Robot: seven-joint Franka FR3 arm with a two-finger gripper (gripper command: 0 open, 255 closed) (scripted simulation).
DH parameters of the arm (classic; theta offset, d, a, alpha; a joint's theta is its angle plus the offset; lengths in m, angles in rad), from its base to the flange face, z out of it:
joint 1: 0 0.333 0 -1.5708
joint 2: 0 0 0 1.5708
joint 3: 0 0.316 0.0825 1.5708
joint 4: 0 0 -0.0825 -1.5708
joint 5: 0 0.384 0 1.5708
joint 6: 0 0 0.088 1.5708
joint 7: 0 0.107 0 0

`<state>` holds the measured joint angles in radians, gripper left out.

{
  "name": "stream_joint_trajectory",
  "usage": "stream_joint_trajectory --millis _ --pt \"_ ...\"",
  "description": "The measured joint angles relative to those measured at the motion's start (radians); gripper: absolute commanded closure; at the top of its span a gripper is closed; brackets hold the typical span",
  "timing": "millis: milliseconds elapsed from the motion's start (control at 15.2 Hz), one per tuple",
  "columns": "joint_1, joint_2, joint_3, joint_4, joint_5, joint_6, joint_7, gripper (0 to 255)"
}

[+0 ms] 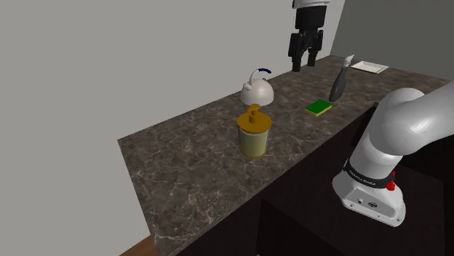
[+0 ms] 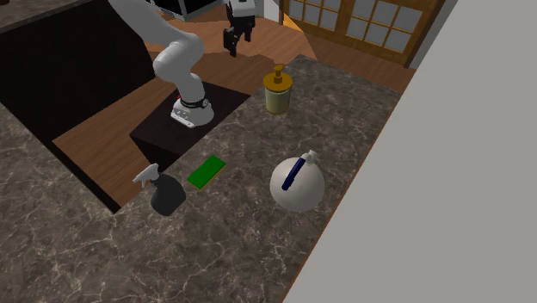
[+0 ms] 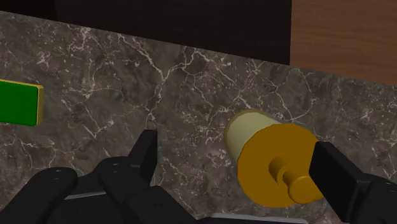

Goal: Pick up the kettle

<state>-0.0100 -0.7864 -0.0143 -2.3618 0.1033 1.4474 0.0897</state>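
At the top right of the shoulder view, high over the worktop (image 1: 182,160): tool (image 1: 304,65) released, fingers (image 3: 146,151) apart. Above the frame's middle, white kettle (image 1: 257,92) upright, just beyond a yellow jar (image 1: 255,136).

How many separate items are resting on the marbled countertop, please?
5: white kettle by the wall, yellow jar beside it, green sponge near the front edge, dark spray bottle beyond it, white tray farthest. Others may lie outside view.
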Motion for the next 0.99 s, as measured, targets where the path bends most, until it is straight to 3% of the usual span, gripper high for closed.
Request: stream_joint_trajectory --millis 198,726,990 --pt "0.005 0.003 -0.033 -0.015 -0.026 0.024 -0.064 0" --pt "0.045 0.105 -0.242 -0.05 -0.16 0.213 -0.485 0" --pt "0.082 0.21 -0.35 -0.006 -0.189 0.305 -0.703 0"
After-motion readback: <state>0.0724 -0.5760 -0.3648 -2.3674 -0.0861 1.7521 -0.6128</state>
